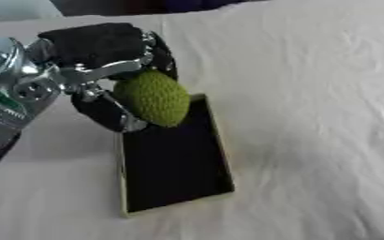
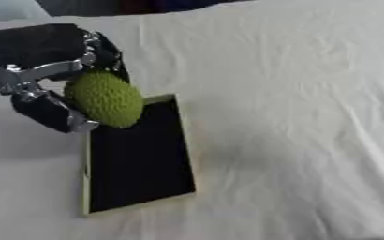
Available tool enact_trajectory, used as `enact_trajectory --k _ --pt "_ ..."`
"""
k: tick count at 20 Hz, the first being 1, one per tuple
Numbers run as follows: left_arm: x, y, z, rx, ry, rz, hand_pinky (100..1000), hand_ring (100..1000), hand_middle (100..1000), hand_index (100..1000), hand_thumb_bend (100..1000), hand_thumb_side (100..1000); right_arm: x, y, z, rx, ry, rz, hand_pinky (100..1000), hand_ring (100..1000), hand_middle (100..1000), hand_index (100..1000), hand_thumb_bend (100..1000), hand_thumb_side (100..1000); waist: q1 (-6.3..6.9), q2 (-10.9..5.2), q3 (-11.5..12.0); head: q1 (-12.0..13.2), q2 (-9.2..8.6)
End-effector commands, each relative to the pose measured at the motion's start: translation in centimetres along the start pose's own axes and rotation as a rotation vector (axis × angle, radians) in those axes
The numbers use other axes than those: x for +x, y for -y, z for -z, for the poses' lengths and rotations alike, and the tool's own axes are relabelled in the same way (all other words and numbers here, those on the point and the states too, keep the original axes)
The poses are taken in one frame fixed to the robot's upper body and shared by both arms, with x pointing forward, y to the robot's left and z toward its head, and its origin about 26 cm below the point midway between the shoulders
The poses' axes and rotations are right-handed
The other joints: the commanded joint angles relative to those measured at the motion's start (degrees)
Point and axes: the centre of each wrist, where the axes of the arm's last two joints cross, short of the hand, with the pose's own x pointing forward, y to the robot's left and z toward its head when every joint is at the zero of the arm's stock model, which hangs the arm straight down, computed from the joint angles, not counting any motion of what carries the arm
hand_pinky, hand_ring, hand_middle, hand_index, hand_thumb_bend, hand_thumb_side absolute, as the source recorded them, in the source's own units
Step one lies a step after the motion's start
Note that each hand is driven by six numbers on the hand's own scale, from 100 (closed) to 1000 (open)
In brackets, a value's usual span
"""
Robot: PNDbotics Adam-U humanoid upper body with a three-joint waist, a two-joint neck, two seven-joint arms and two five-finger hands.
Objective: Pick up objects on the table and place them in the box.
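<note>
- The green object (image 1: 154,97) is an egg-shaped lump, yellow-green, with a fine bumpy, knitted-looking surface and no markings that can be made out.
- Its long axis runs from about 10 o'clock down to 4 o'clock.
- The left hand (image 1: 105,70) comes in from the 9 o'clock side of the view, black with silver joints, and its fingers are curled round the green object.
- One silver-jointed finger crosses the object's top at 12 o'clock; black padded parts sit against it at 11 o'clock and at 8 o'clock, so the object lies at the 4 o'clock side of the palm.
- The object's right flank, from 1 to 5 o'clock, is uncovered.
- The box (image 1: 221,154) is a shallow rectangular tray with a pale green rim and a dark inside, lying on the white cloth (image 1: 310,117) that covers the table.
- The green object overlaps the box's far end, at the box's 12 o'clock; it hangs above the rim.
- The right hand shows in neither view.
</note>
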Motion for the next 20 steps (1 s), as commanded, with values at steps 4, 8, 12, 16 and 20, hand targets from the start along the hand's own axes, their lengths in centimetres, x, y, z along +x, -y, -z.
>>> enact_trajectory --k 4,8,12,16,20 --pt "1.0 -0.5 -0.6 -0.023 0.053 -0.01 399 457 487 669 337 118 0.7 0.1 0.5 0.013 0.021 -0.016 872 695 616 824 100 636 -0.4 -1.21 0.1 -0.21 0.48" --pt "1.2 0.2 -0.4 -0.056 0.057 -0.003 431 468 494 675 368 119 0.7 0.1 0.5 0.014 0.022 -0.013 872 695 617 824 100 635 -0.41 -1.23 0.12 -0.17 0.56" --pt "1.4 0.9 -0.1 -0.095 0.042 0.006 449 478 504 680 398 113 0.7 0.1 0.6 0.01 0.024 -0.008 872 695 617 824 100 633 -0.37 -1.37 -0.02 -0.11 0.34" --pt "1.7 1.5 0.1 -0.125 0.038 -0.008 474 491 514 690 436 100 0.6 0.0 0.6 0.005 0.026 0.002 872 694 617 823 100 627 -0.25 -1.73 -0.27 0.54 0.61" --pt "1.9 2.2 0.3 -0.165 0.062 -0.022 621 599 611 769 510 100 0.7 0.1 0.5 -0.005 0.028 0.003 871 694 617 823 100 622 -0.11 -2.0 -0.69 1.37 0.98"
